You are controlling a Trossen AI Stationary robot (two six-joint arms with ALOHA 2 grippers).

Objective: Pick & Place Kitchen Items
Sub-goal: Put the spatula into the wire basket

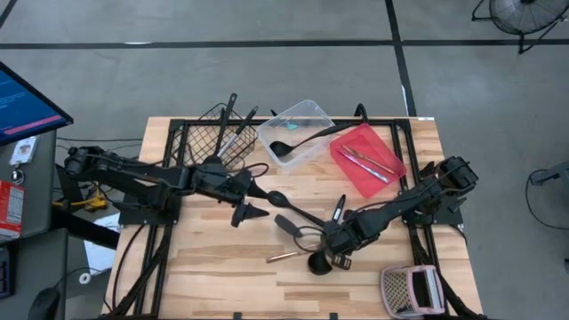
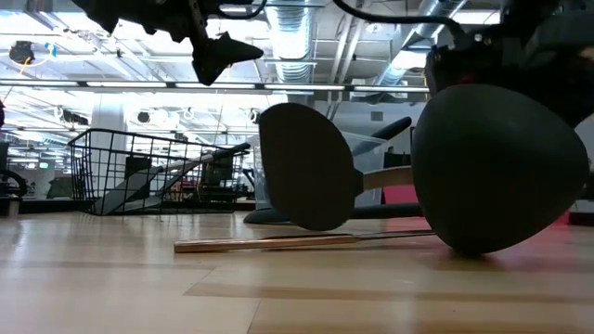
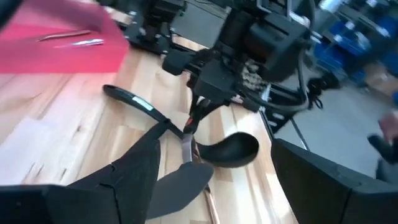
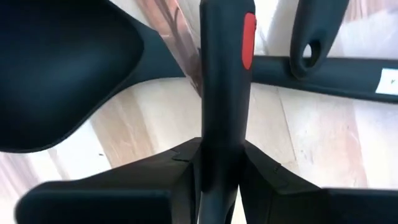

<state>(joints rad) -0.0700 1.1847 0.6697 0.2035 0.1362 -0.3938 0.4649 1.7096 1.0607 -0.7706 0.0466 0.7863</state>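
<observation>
On the left of the table [image 1: 204,267], the left end effector [image 1: 252,203] hangs above the wood with its two fingers spread wide and nothing between them; in the low view it shows high up, clear of the surface.

Behind it, at the far edge, stands one black wire basket [image 1: 212,135] with two long-handled utensils [image 1: 233,124] leaning out of it, handles up.

Next along the far edge is one clear tub [image 1: 302,120]. One black ladle [image 1: 298,142] lies in it, its handle running out over the rim toward the red tray.

In the middle of the table lies a loose pile of black utensils: one spoon [image 1: 277,199] with a long thin handle, one spatula [image 1: 288,225] just beside it, and one ladle bowl [image 1: 318,263] nearest the front edge. One thin wood-coloured piece [image 1: 283,257] lies flat on the table by the pile, touching no end effector.

The right end effector [image 1: 338,240] is down among this pile, its fingers closed on the handle of one black utensil with a red mark [image 4: 247,31]. The right wrist view shows that handle clamped between both fingers, with a spoon bowl and another handle with a hanging hole close by.

Further right, at the far side, sits one red tray [image 1: 384,147] holding one thin silver piece and one thin copper-coloured piece, lying close together.

At the front right corner is one pinkish-white perforated box [image 1: 411,290], well apart from the pile.
</observation>
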